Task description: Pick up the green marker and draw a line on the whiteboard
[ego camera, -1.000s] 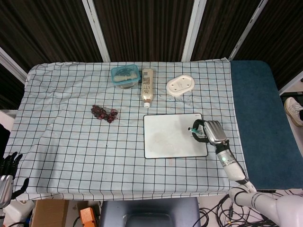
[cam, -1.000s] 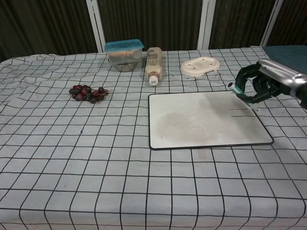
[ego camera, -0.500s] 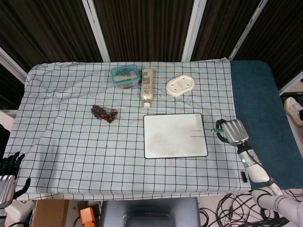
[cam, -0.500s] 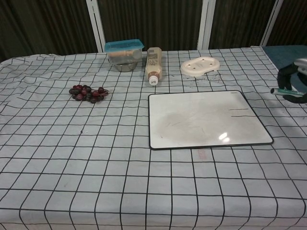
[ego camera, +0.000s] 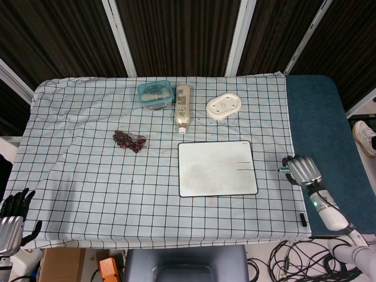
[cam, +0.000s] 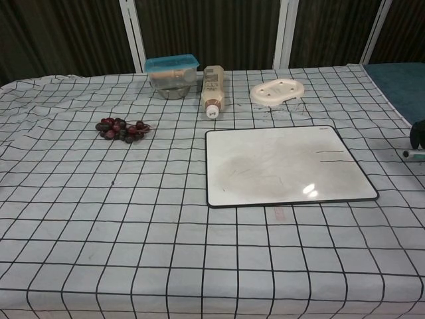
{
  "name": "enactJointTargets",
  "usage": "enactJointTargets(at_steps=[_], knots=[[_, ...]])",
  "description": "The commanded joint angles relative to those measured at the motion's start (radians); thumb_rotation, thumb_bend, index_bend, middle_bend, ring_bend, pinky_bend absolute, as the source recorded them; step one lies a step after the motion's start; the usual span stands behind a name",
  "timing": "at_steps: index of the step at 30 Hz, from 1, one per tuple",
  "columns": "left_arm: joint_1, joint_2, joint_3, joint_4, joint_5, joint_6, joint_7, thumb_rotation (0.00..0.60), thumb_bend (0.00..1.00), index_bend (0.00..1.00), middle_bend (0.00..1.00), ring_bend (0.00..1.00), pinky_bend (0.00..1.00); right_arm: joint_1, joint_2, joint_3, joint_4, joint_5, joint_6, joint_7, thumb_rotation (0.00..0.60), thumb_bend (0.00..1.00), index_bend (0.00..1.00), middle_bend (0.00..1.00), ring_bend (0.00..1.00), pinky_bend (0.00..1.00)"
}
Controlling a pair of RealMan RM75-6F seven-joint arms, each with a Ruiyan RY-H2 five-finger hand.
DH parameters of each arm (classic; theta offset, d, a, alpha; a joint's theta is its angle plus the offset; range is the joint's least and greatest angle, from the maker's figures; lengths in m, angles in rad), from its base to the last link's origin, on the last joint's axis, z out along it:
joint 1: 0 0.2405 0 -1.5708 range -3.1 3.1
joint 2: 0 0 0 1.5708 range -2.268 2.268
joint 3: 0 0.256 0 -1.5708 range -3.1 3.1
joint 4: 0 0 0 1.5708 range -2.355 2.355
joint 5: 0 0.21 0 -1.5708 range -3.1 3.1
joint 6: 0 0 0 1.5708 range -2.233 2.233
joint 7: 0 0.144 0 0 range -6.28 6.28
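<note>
The whiteboard (ego camera: 216,168) (cam: 285,166) lies flat on the checked cloth, with two short dark lines near its right edge. My right hand (ego camera: 302,170) (cam: 418,135) is off the board's right side, near the table's right edge, and holds the green marker (ego camera: 283,170) (cam: 414,153), whose tip points left toward the board. In the chest view only the marker's end and a bit of the hand show at the frame's right edge. My left hand (ego camera: 13,214) hangs low at the table's front left corner, fingers apart, holding nothing.
A teal-lidded container (ego camera: 156,94), a lying bottle (ego camera: 183,108) and a white oval dish (ego camera: 224,106) stand along the back. A bunch of dark grapes (ego camera: 130,140) lies left of centre. A blue surface (ego camera: 323,147) adjoins the table's right side.
My right hand has drawn back to the right with the marker, from over the board's right edge to beyond the board near the table edge. The left hand has barely moved.
</note>
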Motion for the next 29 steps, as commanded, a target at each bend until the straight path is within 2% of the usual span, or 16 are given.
enactJointTargets(at_steps=[1, 7, 11, 12, 14, 16, 18, 20, 22, 29], knots=[[0.001, 0.0, 0.003, -0.002, 0.006, 0.005, 0.0, 0.6, 0.39, 0.0, 0.0, 0.0, 0.04, -0.008, 0.026, -0.006, -0.035, -0.004, 0.0, 0.006, 0.6, 0.34, 0.24, 0.3, 0.31, 0.54], [0.013, 0.0, 0.007, -0.003, 0.014, 0.033, -0.002, 0.6, 0.39, 0.0, 0.0, 0.0, 0.04, -0.051, 0.1, -0.009, -0.148, -0.014, 0.077, 0.022, 0.6, 0.34, 0.22, 0.28, 0.3, 0.54], [0.033, 0.005, 0.009, -0.014, 0.022, 0.074, -0.001, 0.6, 0.39, 0.0, 0.0, 0.0, 0.04, -0.11, 0.192, -0.002, -0.306, -0.029, 0.212, 0.017, 0.6, 0.33, 0.17, 0.23, 0.25, 0.51], [0.041, 0.009, 0.009, -0.025, 0.021, 0.086, 0.008, 0.6, 0.39, 0.0, 0.0, 0.0, 0.04, -0.142, 0.233, 0.0, -0.381, -0.022, 0.262, -0.019, 0.6, 0.33, 0.16, 0.2, 0.23, 0.49], [0.059, 0.022, 0.006, -0.068, 0.008, 0.107, 0.041, 0.6, 0.39, 0.0, 0.0, 0.0, 0.04, -0.229, 0.337, -0.012, -0.576, 0.03, 0.336, -0.17, 0.6, 0.33, 0.08, 0.08, 0.1, 0.34], [0.073, 0.038, 0.004, -0.128, -0.004, 0.117, 0.077, 0.6, 0.39, 0.0, 0.0, 0.0, 0.04, -0.322, 0.421, -0.028, -0.779, 0.083, 0.44, -0.342, 0.6, 0.33, 0.01, 0.01, 0.02, 0.21], [0.079, 0.049, 0.007, -0.17, -0.004, 0.121, 0.102, 0.6, 0.39, 0.0, 0.0, 0.0, 0.04, -0.395, 0.443, -0.043, -0.868, 0.06, 0.562, -0.381, 0.6, 0.33, 0.0, 0.0, 0.0, 0.13], [0.084, 0.06, 0.018, -0.205, 0.005, 0.123, 0.153, 0.6, 0.39, 0.0, 0.0, 0.0, 0.04, -0.463, 0.432, -0.052, -0.878, 0.023, 0.672, -0.342, 0.6, 0.32, 0.0, 0.0, 0.0, 0.11], [0.086, 0.059, 0.029, -0.216, 0.028, 0.131, 0.176, 0.6, 0.39, 0.0, 0.0, 0.0, 0.04, -0.49, 0.437, -0.07, -0.869, -0.01, 0.701, -0.358, 0.6, 0.32, 0.0, 0.0, 0.0, 0.09], [0.093, 0.05, 0.041, -0.211, 0.051, 0.138, 0.198, 0.6, 0.39, 0.0, 0.0, 0.0, 0.04, -0.495, 0.442, -0.069, -0.874, -0.03, 0.661, -0.36, 0.6, 0.31, 0.0, 0.0, 0.0, 0.07]])
